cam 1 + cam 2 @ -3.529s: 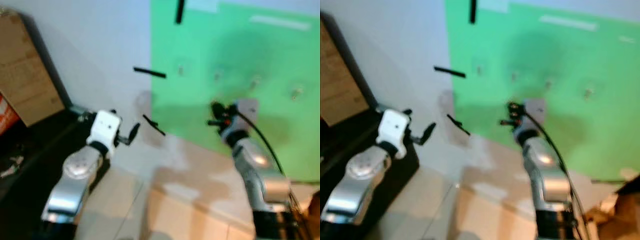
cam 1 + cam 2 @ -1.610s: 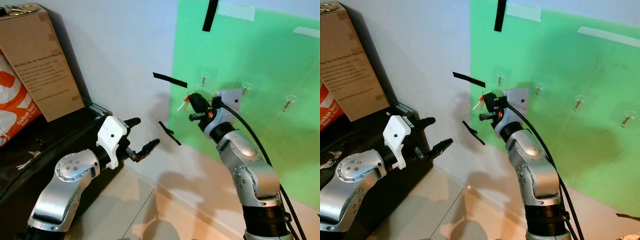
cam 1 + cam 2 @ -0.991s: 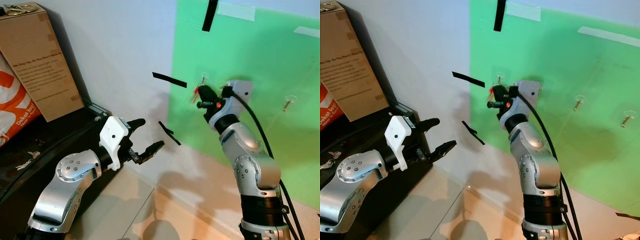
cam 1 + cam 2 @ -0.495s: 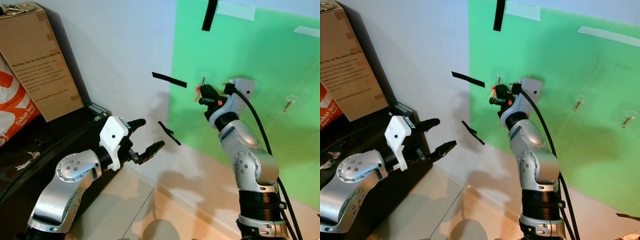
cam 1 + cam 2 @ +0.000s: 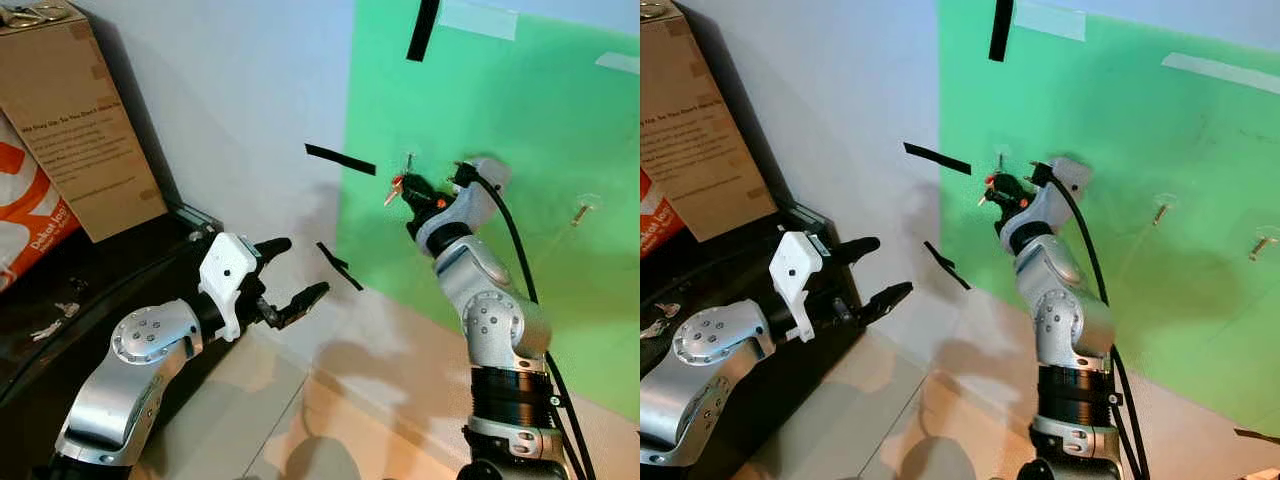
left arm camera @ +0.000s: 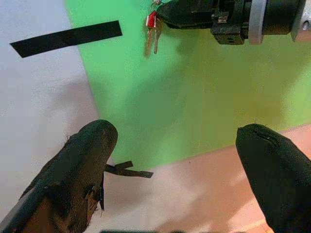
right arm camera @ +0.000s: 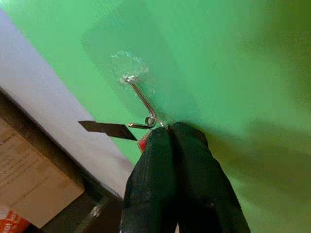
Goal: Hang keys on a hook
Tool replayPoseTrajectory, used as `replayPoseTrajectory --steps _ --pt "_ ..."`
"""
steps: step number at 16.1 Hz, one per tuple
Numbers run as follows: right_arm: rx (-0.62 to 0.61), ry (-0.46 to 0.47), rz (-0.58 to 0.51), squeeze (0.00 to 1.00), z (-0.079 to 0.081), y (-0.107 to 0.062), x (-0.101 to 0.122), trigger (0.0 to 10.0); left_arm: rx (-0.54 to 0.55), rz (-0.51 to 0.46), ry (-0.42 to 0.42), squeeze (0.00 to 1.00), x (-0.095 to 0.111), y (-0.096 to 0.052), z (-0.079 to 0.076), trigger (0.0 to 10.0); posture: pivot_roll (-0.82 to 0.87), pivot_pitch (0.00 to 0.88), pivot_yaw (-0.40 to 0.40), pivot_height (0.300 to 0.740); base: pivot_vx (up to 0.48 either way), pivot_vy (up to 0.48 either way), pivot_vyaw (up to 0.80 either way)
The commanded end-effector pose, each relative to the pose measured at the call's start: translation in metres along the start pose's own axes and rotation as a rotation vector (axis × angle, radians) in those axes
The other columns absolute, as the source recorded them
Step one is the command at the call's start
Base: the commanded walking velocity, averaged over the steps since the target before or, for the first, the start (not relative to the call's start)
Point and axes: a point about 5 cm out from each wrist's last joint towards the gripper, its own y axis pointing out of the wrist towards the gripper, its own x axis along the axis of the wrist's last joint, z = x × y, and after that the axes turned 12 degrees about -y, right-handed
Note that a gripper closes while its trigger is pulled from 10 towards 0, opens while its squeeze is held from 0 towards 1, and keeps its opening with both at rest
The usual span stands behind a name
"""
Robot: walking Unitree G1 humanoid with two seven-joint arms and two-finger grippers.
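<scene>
Two bunches of keys point(image 5: 393, 187), two keys point(image 6: 150, 40) hanging from one of them. Four hooks on the green sheet point(image 5: 1200, 140): one point(image 5: 1000, 158) at 9 o'clock, one hidden behind the right end effector, one point(image 5: 1160, 210) centre, one point(image 5: 1262, 243) at 3 o'clock. Four black tape strips point(image 5: 340, 158). Two end effectors: left end effector point(image 5: 285, 275), right end effector point(image 5: 408, 186). One cardboard box point(image 5: 75, 120).

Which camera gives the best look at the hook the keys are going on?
The right wrist view: the hook stands out sharply on the green sheet, its curled end just beyond the right hand, whose fingers are shut on the keys. In the eye views it is tiny above that hand; the left wrist view barely catches it.
</scene>
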Motion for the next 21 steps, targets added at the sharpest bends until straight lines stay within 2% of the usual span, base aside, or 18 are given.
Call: replayPoseTrajectory --steps 1,3,9,10,11,12,13,16,19,21 --pt "-0.024 0.005 0.027 0.0 -0.005 0.001 -0.001 10.0 -0.013 0.004 0.008 0.0 0.001 -0.001 -0.002 10.0 0.01 0.0 0.009 0.74 0.0 0.0 0.0" --pt "-0.025 -0.027 0.069 0.0 -0.006 0.001 -0.008 10.0 -0.017 0.006 0.008 0.0 0.001 -0.001 -0.003 10.0 0.01 0.0 0.009 0.74 0.0 0.0 0.0" --pt "-0.029 -0.019 0.104 0.0 -0.007 0.0 -0.014 10.0 -0.021 0.008 0.013 0.0 0.001 -0.001 -0.003 10.0 0.01 0.0 0.009 0.74 0.0 0.0 0.0" --pt "-0.027 -0.017 0.1 0.14 -0.007 0.0 -0.014 10.0 -0.021 0.008 0.014 0.0 0.001 0.0 -0.003 10.0 0.01 0.0 0.01 0.74 0.0 0.0 0.0" --pt "-0.016 -0.02 0.08 1.0 -0.007 0.0 -0.012 10.0 -0.017 0.004 0.014 0.0 0.002 0.0 -0.002 10.0 0.01 0.0 0.01 0.74 0.0 0.0 0.0" --pt "-0.009 -0.059 0.059 1.0 -0.006 0.0 -0.009 10.0 -0.013 -0.001 0.013 0.0 0.002 0.0 -0.002 10.0 0.01 0.0 0.009 0.74 0.0 0.0 0.0" --pt "-0.001 -0.153 0.028 1.0 -0.005 -0.002 -0.006 10.0 -0.006 -0.01 0.009 0.0 0.003 0.001 -0.001 10.0 0.01 0.0 0.006 0.74 0.0 0.0 0.0" --pt "0.083 -0.256 -0.023 1.0 0.001 -0.012 -0.005 10.0 0.013 -0.044 -0.015 0.0 0.004 0.002 -0.001 10.0 0.0 0.0 0.008 0.74 0.0 0.0 0.0" --pt "0.047 -0.264 -0.037 1.0 -0.005 -0.017 -0.005 10.0 0.019 -0.048 -0.019 0.0 0.004 0.002 -0.001 10.0 -0.01 0.0 0.008 0.74 0.0 0.0 0.0" --pt "0.068 -0.204 -0.048 1.0 -0.006 -0.023 -0.004 10.0 0.044 -0.058 -0.022 0.0 0.004 0.001 0.001 10.0 -0.01 0.0 0.009 0.74 0.0 0.0 0.0"
